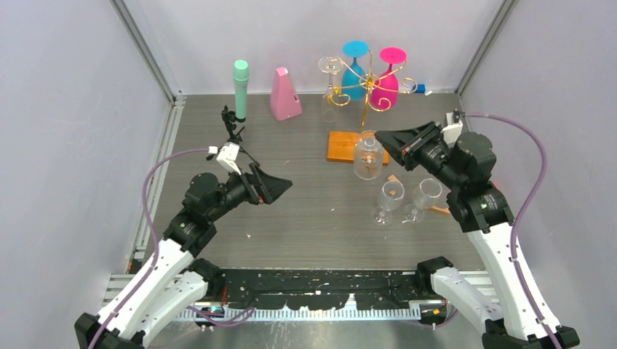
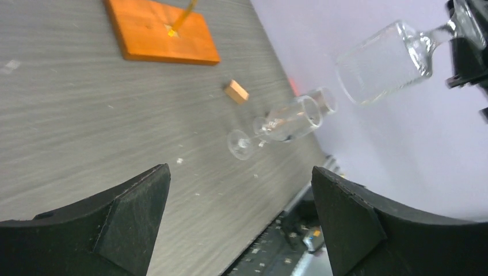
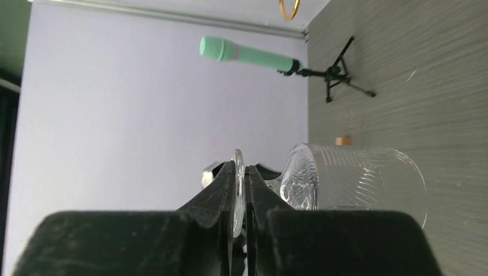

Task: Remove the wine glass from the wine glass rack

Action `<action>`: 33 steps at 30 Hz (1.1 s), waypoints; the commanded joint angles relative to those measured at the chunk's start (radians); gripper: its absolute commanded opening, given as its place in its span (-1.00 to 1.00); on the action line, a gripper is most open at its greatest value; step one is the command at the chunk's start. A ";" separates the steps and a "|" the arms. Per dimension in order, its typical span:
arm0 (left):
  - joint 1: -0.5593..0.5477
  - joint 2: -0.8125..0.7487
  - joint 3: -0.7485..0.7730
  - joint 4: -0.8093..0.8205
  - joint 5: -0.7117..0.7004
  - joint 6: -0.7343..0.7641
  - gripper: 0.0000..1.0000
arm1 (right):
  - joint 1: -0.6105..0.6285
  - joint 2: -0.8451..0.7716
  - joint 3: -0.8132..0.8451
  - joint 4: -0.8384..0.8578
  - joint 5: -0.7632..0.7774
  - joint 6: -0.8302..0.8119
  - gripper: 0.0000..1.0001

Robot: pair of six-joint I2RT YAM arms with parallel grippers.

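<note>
Black fingers [image 3: 210,198] of the right gripper [image 3: 239,195] are pinched on the wine glass [image 3: 357,184] foot; the glass is held clear of the wine glass rack [image 1: 371,86]. The left gripper [image 1: 280,187] is spread, empty. Removal is judged done; handover to the left gripper is called for.

L arm [image 1: 164,269] & R arm [image 1: 502,254]: glossy white shells on lower links, black rounded motor housings at joints, black base blocks; thin purple L cable [image 1: 148,200] runs along L arm, matching purple R cable [image 1: 537,171] on R arm; small white L camera box [image 1: 228,155] at wrist, R camera box [image 1: 452,132] likewise; L gripper [image 1: 284,187] & R gripper [image 1: 382,137]: matte black wedge-shaped fingers [image 2: 124,221], approx triangular.
</note>
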 commanded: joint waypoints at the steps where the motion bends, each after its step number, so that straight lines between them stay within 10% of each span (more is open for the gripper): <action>1: -0.002 0.089 -0.061 0.387 0.119 -0.342 0.92 | 0.075 -0.048 -0.081 0.326 -0.012 0.185 -0.99; 9: -0.021 0.289 -0.140 0.926 0.015 -0.834 0.99 | 0.108 -0.007 -0.090 0.576 -0.078 0.312 -0.99; 33: -0.178 0.459 0.205 1.025 0.019 -0.939 0.98 | 0.134 0.061 0.036 0.719 -0.103 0.471 -0.99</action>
